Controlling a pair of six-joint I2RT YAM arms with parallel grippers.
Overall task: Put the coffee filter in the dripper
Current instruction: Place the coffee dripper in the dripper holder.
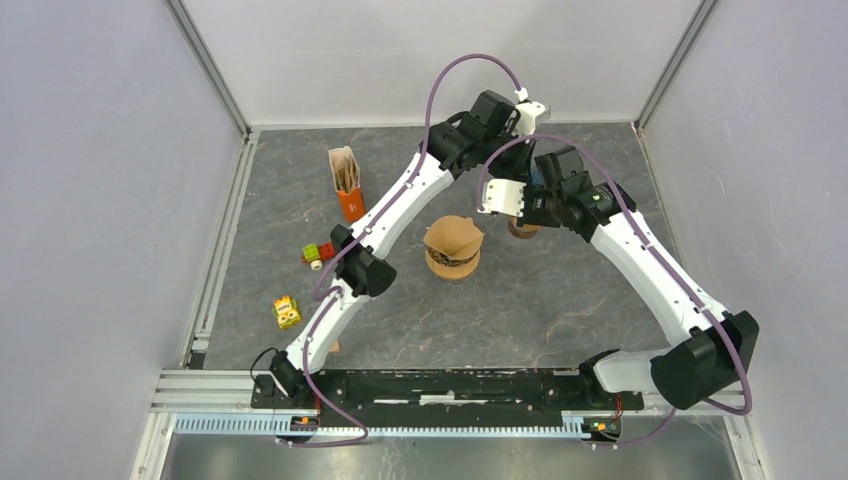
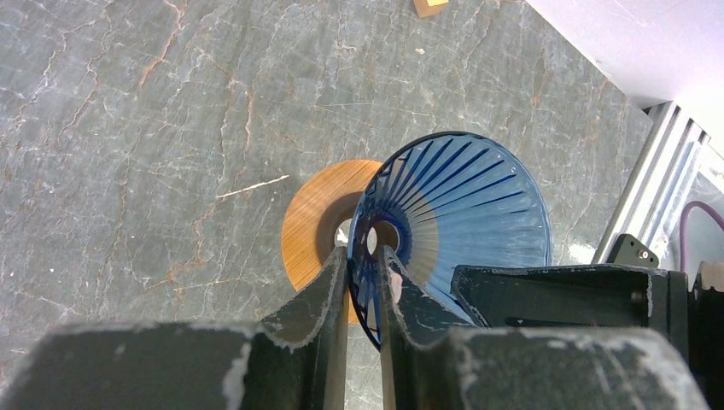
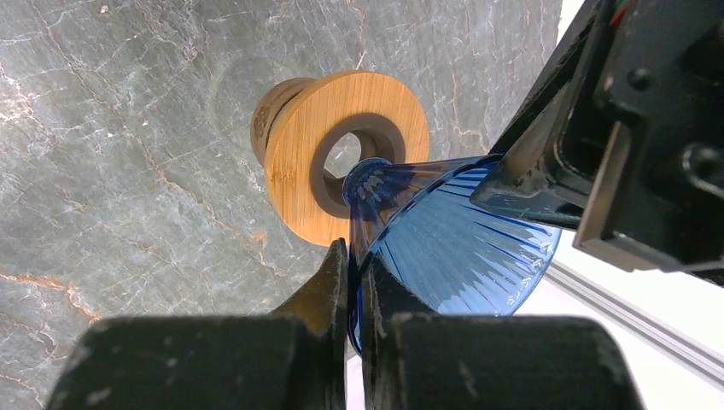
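The dripper [image 2: 478, 213] is a blue ribbed glass cone, tilted just above a wooden ring stand [image 2: 312, 226]. My left gripper [image 2: 363, 254] is shut on the cone's wall at its wide rim. My right gripper [image 3: 357, 249] is shut on the dripper's [image 3: 465, 248] rim, with the ring stand [image 3: 294, 145] under the spout. The two sets of fingers sit close together. From above the arms hide the cone and only an edge of the stand [image 1: 522, 232] shows. A brown paper coffee filter [image 1: 452, 238] rests on a round wooden base at mid-table, left of both grippers.
An orange holder with brown paper sheets [image 1: 345, 180] stands at the back left. Small coloured blocks [image 1: 318, 255] and a yellow one [image 1: 287, 312] lie left of the left arm. White walls and metal rails enclose the grey marble table [image 1: 560, 310].
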